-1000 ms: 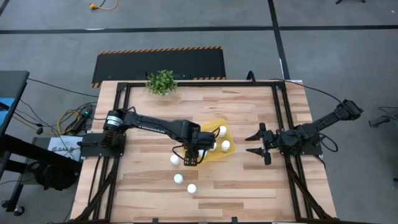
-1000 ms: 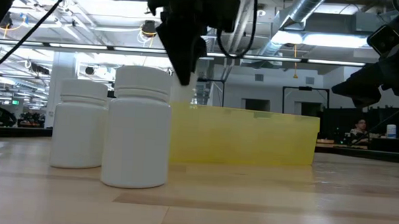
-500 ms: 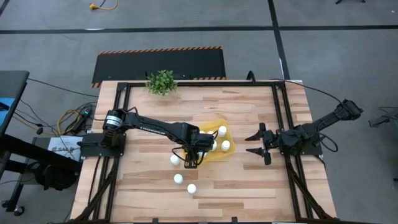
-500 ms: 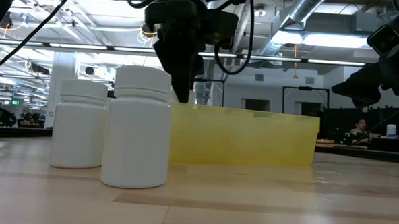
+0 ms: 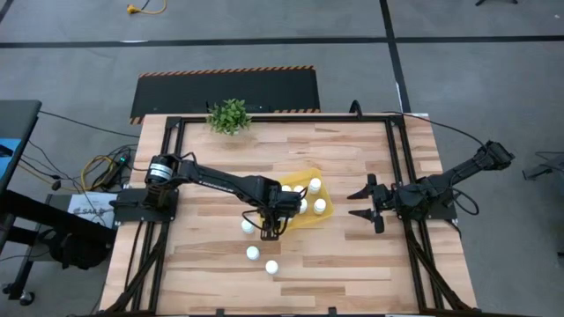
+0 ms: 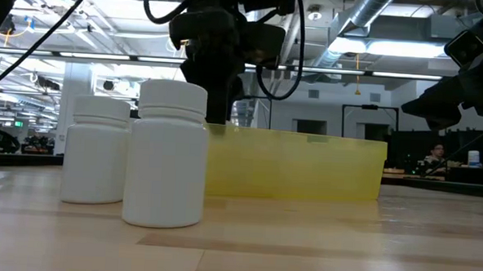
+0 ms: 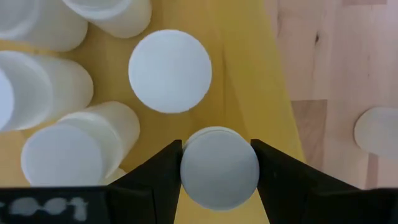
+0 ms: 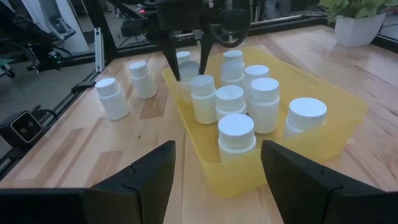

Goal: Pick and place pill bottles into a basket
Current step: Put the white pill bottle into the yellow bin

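Observation:
The yellow basket (image 5: 307,220) lies mid-table and holds several white pill bottles (image 8: 264,102). My left gripper (image 5: 270,227) reaches down into the basket's near left corner and is shut on one more white bottle (image 7: 219,167); it also shows in the right wrist view (image 8: 188,70). Three bottles stand on their bases on the wood to the near left of the basket (image 5: 248,225), (image 5: 253,253), (image 5: 271,266); two of them fill the low view's left (image 6: 169,153). My right gripper (image 5: 366,204) waits open and empty at the table's right. My left gripper pinches the bottle by two opposite sides at its cap (image 7: 186,163), one finger (image 7: 163,177) on each side. The fingers come from above, pointing down. The bottle is upright inside the basket, close to the wall; whether its base rests on the floor I cannot tell.
A small green potted plant (image 5: 229,115) stands at the table's far edge. Black frame rails run along the table's left and right sides (image 5: 398,167). Bare wood lies between the basket and my right gripper and along the near edge.
My left gripper has gone down into the basket's near left corner with the bottle, still shut on it and still pointing down. The bottle has stayed upright.

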Robot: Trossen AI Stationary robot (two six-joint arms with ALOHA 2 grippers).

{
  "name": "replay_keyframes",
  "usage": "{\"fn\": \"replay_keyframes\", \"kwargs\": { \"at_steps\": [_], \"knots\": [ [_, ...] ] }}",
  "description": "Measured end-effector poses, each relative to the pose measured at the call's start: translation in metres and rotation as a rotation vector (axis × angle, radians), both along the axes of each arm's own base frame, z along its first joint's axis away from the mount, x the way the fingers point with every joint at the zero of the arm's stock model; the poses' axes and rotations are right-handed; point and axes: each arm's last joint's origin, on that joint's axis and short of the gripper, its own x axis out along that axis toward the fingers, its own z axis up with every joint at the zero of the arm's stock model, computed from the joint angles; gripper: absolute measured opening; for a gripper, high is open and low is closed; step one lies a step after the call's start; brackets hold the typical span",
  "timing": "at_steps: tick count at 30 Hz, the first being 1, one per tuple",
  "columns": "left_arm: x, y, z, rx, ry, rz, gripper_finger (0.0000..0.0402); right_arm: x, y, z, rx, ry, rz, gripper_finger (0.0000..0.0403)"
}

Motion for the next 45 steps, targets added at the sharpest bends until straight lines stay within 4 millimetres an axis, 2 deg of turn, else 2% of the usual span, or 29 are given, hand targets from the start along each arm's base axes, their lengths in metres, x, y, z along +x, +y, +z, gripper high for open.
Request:
{"fn": "replay_keyframes", "kwargs": {
  "at_steps": [23,32,35,39,42,45],
  "knots": [
    [0.001,-0.001,0.0,0.003,-0.007,0.005,0.0208,0.0,0.0,0.0,0.0,0.0,0.0,0.023],
    [-0.007,0.0,0.016,0.006,-0.022,-0.01,0.0208,0.0,0.0,0.0,0.0,0.0,0.0,0.023],
    [-0.012,0.0,0.03,0.007,-0.058,-0.028,0.0208,0.0,0.0,0.0,0.0,0.0,0.0,0.023],
    [-0.028,0.003,0.064,0.014,-0.124,-0.071,0.0208,0.0,0.0,0.0,0.0,-0.001,0.0,0.023],
    [-0.055,0.006,0.099,0.031,-0.166,-0.109,0.0208,0.0,0.0,0.0,0.0,0.0,0.0,0.023],
    [-0.09,0.012,0.132,0.075,-0.17,-0.117,0.0208,0.0,0.0,0.0,0.0,0.0,0.0,0.023]
  ]
}}
